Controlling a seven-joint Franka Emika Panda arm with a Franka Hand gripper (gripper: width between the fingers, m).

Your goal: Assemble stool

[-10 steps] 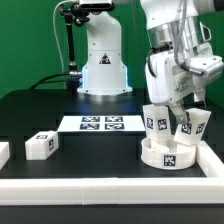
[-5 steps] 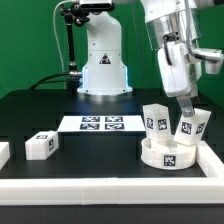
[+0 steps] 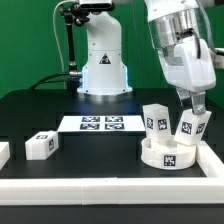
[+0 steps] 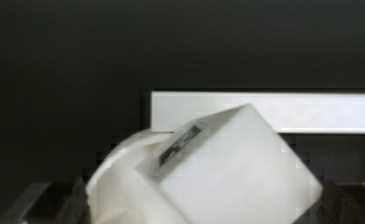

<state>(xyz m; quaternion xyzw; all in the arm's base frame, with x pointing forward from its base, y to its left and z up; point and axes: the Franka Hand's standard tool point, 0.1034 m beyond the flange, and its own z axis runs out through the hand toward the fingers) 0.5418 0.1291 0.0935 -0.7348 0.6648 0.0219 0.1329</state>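
— Where's the seat [image 3: 170, 157]?
— To the exterior view's right of the marker board [image 3: 100, 123], with two legs [image 3: 153, 120] upright on it. The gripper [image 3: 197, 104] hangs spread wide above the leg [image 3: 192, 126] farther from that board, apparently not touching it.
— Handling?
— Light, stiff, probably slick plastic; pinch a leg's flat sides.

Matt white plastic stool [image 3: 165, 156]
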